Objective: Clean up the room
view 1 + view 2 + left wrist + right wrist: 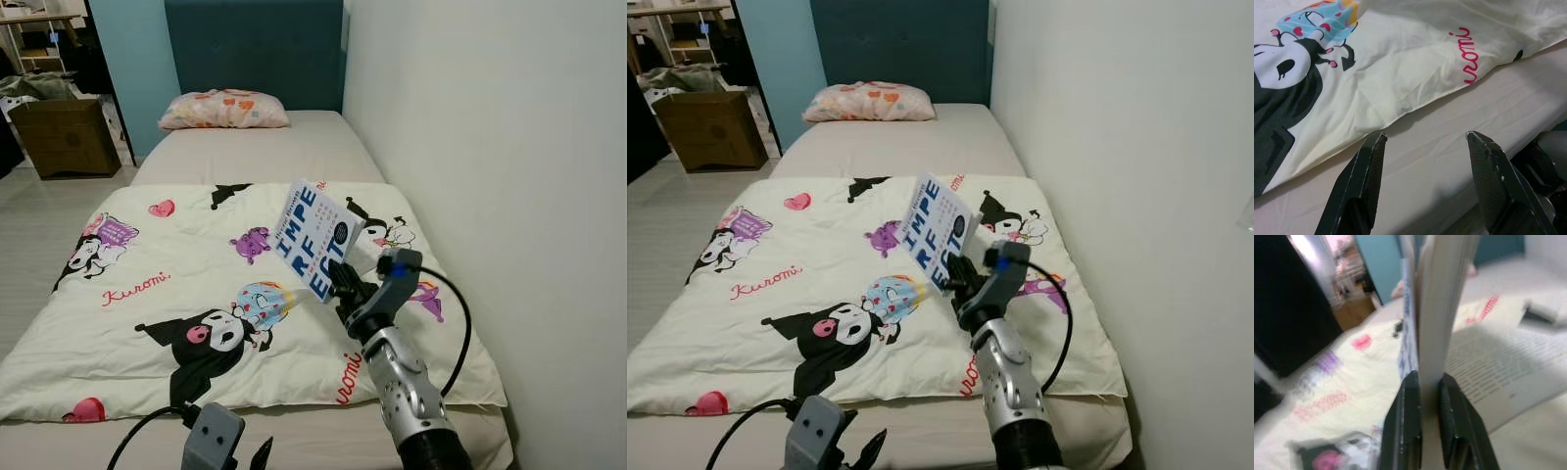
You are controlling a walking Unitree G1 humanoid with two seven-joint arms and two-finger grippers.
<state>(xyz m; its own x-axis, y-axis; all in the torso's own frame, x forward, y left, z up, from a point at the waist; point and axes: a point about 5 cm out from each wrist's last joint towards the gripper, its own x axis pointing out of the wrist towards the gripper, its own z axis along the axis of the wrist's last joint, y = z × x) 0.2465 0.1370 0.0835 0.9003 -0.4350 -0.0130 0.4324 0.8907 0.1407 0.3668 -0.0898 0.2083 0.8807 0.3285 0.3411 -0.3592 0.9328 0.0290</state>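
Right gripper (338, 284): it was up over the bed, arm stretched forward from the lower right, jaws pinching the lower edge of a book.
Book (315, 238): white cover with big blue letters, held in the air and tilted, above the right half of the quilt; in the right wrist view its thick block of pages (1442, 308) stood straight up between the two black fingers (1403, 426), with one leaf of printed text hanging open to the side.
Left gripper (862, 452): low at the foot of the bed, jaws spread wide with nothing between them; in the left wrist view the two black fingers (1364, 181) hovered over the bare sheet just short of the quilt's edge.
Quilt (196, 284): cream with cartoon figures, pink hearts and red script, lying flat across the near half of the bed.
Bed (294, 147): beige sheet, pushed against the white wall (490, 147) on the right, dark teal headboard (255, 49) at the far end.
Pillow (224, 109): patterned pink, lying at the head of the bed, well apart from the book.
Cardboard box (65, 135): brown, on the floor off to the far left of the bed.
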